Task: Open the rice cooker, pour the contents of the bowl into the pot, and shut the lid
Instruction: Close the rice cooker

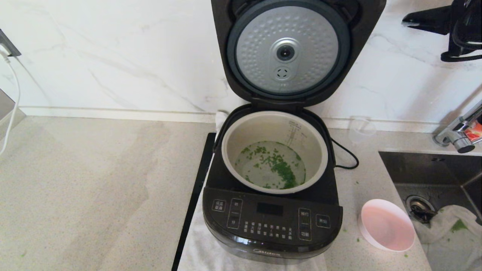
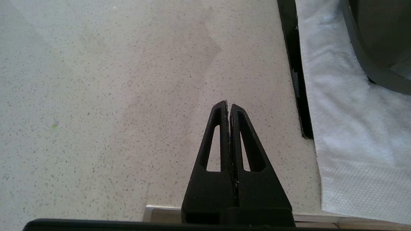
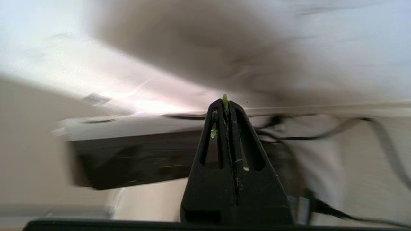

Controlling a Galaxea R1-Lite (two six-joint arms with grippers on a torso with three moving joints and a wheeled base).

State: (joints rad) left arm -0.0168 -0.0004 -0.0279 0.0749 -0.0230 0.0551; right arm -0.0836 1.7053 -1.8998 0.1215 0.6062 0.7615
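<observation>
Head view shows the lid (image 1: 288, 51) upright, green bits (image 1: 276, 165) in the pot (image 1: 241, 131), the bowl (image 1: 388, 226) empty beside the rice cooker (image 1: 271, 222). Only closing remains. The right gripper (image 3: 225, 104), jaws pressed together, seemingly raised at upper right, must push the lid down; left gripper (image 2: 228, 106) parked, jaws together.

We see the head view evenly bright and sharp, with soft daylight on the marble wall (image 1: 113, 56) and a glossy highlight along the rice cooker (image 1: 271, 222) front. A faint broad shadow crosses the counter (image 2: 112, 96) in the left wrist view, which is crisp. The right wrist view is heavily motion-blurred; only the right gripper (image 3: 225, 104) stays sharp.
</observation>
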